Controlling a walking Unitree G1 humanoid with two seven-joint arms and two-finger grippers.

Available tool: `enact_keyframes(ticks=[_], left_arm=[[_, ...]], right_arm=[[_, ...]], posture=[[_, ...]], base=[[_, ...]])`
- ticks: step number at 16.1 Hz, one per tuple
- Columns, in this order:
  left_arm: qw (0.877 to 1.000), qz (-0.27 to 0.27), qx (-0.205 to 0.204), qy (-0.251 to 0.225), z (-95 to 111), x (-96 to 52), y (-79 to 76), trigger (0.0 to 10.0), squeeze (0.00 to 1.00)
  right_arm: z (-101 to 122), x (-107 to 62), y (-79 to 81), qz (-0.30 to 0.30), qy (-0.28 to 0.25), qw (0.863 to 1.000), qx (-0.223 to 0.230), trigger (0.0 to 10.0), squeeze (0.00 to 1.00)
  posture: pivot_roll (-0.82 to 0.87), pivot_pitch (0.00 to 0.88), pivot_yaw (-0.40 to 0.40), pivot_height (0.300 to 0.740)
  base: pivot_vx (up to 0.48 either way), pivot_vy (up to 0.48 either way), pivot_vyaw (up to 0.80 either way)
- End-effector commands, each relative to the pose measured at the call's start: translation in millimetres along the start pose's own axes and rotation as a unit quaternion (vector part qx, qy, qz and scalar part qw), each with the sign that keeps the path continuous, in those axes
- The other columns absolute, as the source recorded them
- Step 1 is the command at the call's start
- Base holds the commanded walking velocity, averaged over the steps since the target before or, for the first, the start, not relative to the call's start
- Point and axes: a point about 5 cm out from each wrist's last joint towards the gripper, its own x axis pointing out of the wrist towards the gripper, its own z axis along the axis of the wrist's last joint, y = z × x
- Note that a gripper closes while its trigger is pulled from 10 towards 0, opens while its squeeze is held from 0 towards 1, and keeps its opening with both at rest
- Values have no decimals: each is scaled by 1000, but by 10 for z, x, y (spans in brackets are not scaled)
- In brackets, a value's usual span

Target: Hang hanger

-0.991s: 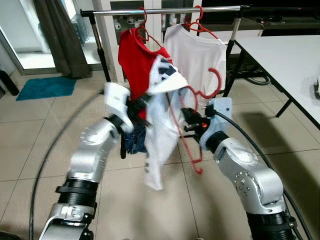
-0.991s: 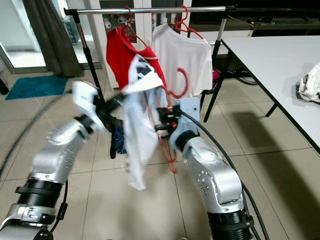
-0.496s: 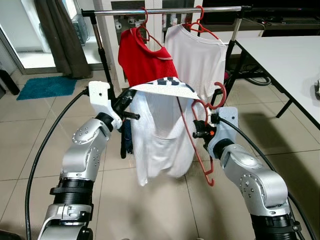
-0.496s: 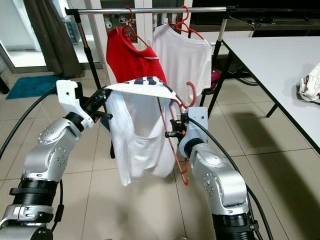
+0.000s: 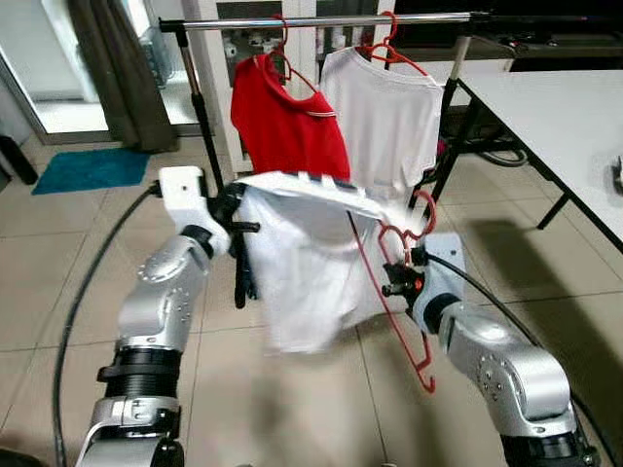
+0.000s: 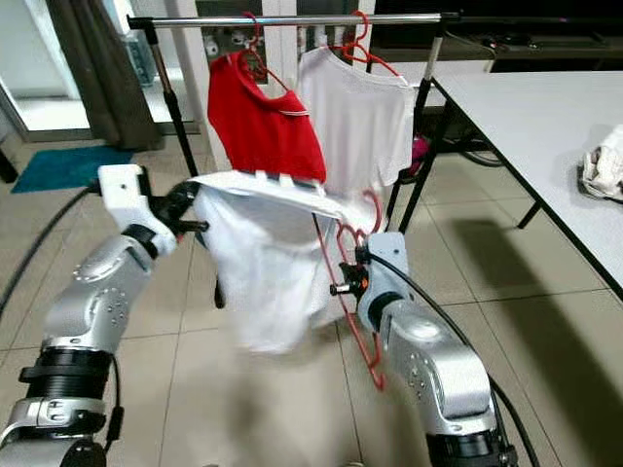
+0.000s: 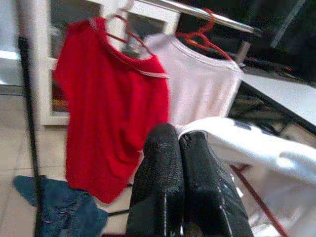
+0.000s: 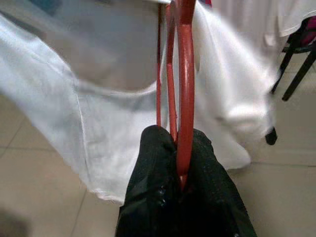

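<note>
The robot is standing in front of a clothes rail [image 5: 321, 20] with a white shirt [image 5: 307, 263] stretched between its two arms. The left gripper [image 5: 237, 209] is pinching one edge of the shirt, its jaws pressed together on the cloth, as the left wrist view is showing. The right gripper [image 8: 180, 153] is clamping a red hanger [image 5: 404, 292], jaws closed narrowly around the thin red frame; the hanger is hanging below and in front of the rail, its hook [image 5: 425, 206] pointing up beside the shirt's collar and its lower part dangling toward the floor. The shirt is draping over the hanger on one side.

On the rail, a red shirt [image 5: 287, 122] and a second white shirt [image 5: 384, 107] are hanging on red hangers, side by side. A blue garment [image 7: 54, 207] is lying on the tiled floor [image 5: 58, 263] under the rail. To the right, a white bench [image 5: 555, 117] is carrying a crumpled cloth [image 6: 605, 161] at its edge.
</note>
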Motion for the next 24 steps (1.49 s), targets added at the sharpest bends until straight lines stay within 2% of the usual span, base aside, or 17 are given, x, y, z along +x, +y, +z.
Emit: enact_keyframes(ticks=[1, 5, 6, 9, 11, 12, 13, 14, 15, 17, 19, 21, 22, 24], left_arm=[[999, -32, 5, 7, 7, 3, -95, 0, 0], [995, -85, 10, 44, -125, 2, -281, 0, 0], [994, -98, 5, 46, -127, -4, -336, 0, 0], [994, -104, 3, 46, -93, -2, -325, 0, 0], [994, -102, 3, 45, -73, -9, -309, 0, 0], [994, -101, 3, 43, -55, -16, -312, 0, 0], [995, -96, 4, 40, -32, -30, -305, 0, 0], [995, -87, 3, 38, -20, -35, -283, 0, 0], [997, -74, 3, 39, -22, -37, -247, 0, 0], [997, -66, 3, 44, -37, -42, -224, 0, 0], [996, -74, -2, 55, -73, -46, -275, 0, 0], [992, -96, -3, 76, -140, -66, -362, 0, 0], [987, -119, 0, 107, -255, -96, -459, 0, 0], [986, -124, 0, 115, -300, -88, -525, 0, 0]], right_arm=[[101, -12, 34, 20, -25, 999, 20, 0, 0], [134, -33, 162, 77, -27, 995, 54, 0, 0], [71, -46, 166, 79, -7, 995, 59, 0, 0], [-31, -56, 124, 71, 24, 995, 67, 0, 0], [-54, -57, 87, 57, 24, 995, 78, 0, 0], [-37, -33, -5, 18, 6, 995, 101, 0, 0], [-18, -12, -173, -50, -24, 989, 136, 0, 0], [-16, -10, -265, -78, -35, 984, 153, 0, 0], [-14, -12, -276, -74, -35, 982, 169, 0, 0], [-35, -10, -222, -47, -23, 984, 171, 0, 0], [-58, 5, -142, -31, -19, 985, 167, 0, 0], [10, 14, -170, -51, -54, 984, 164, 0, 0], [232, -1, -205, -56, -128, 975, 172, 0, 0], [310, -2, -164, -37, -135, 980, 143, 0, 0]], posture=[[-180, 0, 24, 740], [-184, 0, 27, 740], [-187, 0, 28, 740], [-187, 0, 28, 740], [-189, 0, 28, 740], [-189, 0, 28, 740], [-182, 0, 25, 740], [-182, 0, 25, 740], [-181, 0, 25, 740], [-180, 0, 26, 740], [-180, 0, 26, 740], [-180, 0, 26, 740], [-180, 0, 35, 740], [-184, 0, 38, 740]], base=[[0, 0, 0], [0, 0, 0], [0, 0, 0], [0, 0, 0], [0, 0, 0], [0, 0, 0], [0, 0, 0], [0, 0, 0], [0, 0, 0], [0, 0, 0], [0, 0, 0], [0, 0, 0], [0, 0, 0], [0, 0, 0]])
